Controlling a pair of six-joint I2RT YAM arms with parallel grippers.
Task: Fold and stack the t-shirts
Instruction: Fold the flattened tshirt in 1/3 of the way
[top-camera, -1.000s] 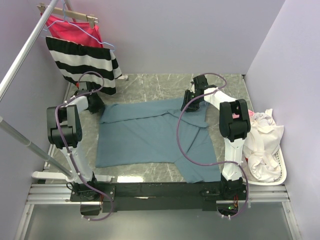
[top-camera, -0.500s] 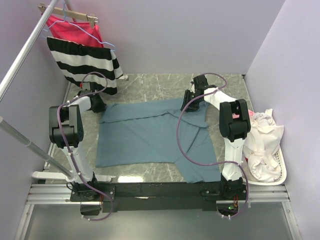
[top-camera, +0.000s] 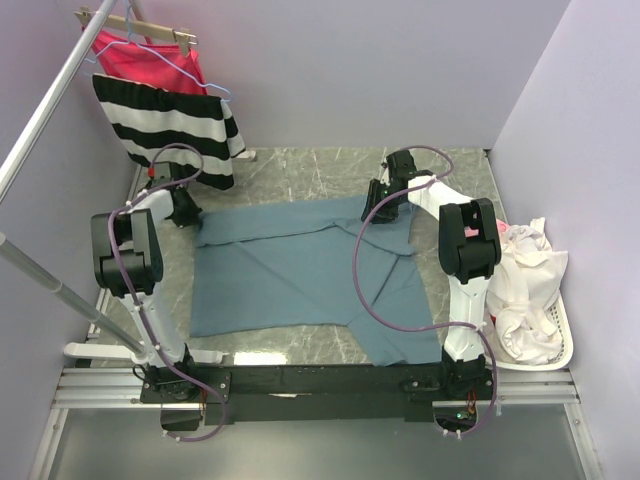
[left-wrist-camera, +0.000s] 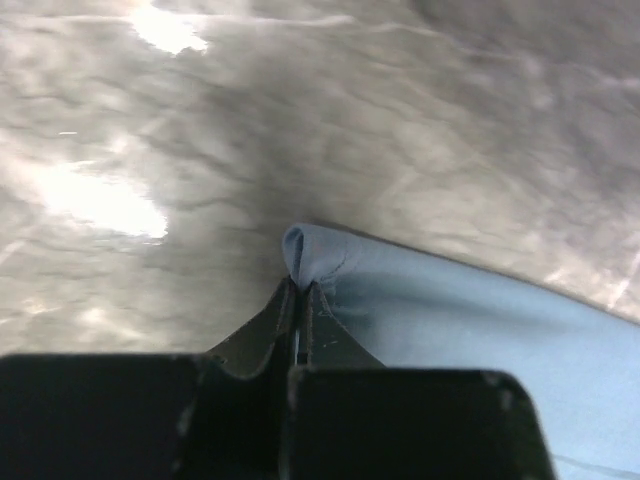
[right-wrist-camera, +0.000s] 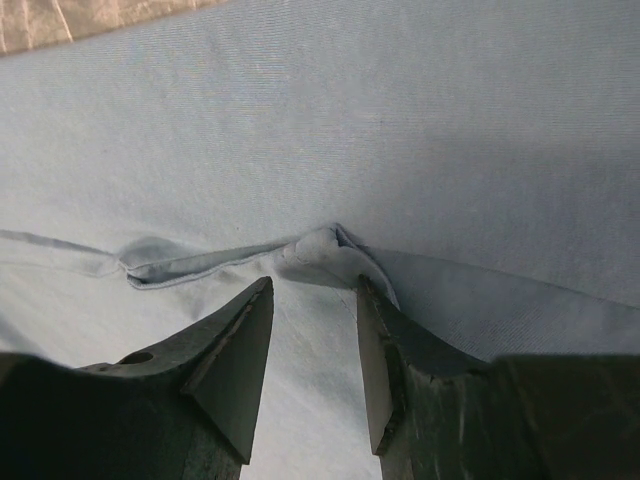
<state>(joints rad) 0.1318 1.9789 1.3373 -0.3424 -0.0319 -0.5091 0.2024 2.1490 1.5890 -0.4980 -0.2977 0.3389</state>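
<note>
Marble-grey desk (top-camera: 300, 175) carries the slate-blue t-shirt (top-camera: 290, 270), which lies spread nearly flat between the 2 arms, its near right part reaching down toward the arm bases. A diagonal crease runs across its body, and the far right part is rumpled. At the right edge a basket (top-camera: 562, 345) holds a heap of white cloth (top-camera: 525, 275). A striped garment (top-camera: 165, 125) and a red-pink garment (top-camera: 150, 60) hang at the far left, apart from the work.

The left end effector (left-wrist-camera: 300, 288) sits at the shirt's far left corner, fingers pressed together on a small fold of hem (left-wrist-camera: 312, 255), so it has the cloth. The right end effector (right-wrist-camera: 313, 292) hovers low over the far right of the shirt with its fingers parted and nothing between them; a raised pleat (right-wrist-camera: 322, 246) lies just ahead of the gap.

The step in hand looks like securing 2 far corners before spreading or folding. To do it well, the right side should drop straight onto that pleat and close on 1 layer only, since it seems to sit over a doubled area. Both holds should then pull evenly, because a pinch as shallow as the left one may slip if tension comes on suddenly. Keeping the cloth low to the desk should stop the near edge dragging into fresh wrinkles.
</note>
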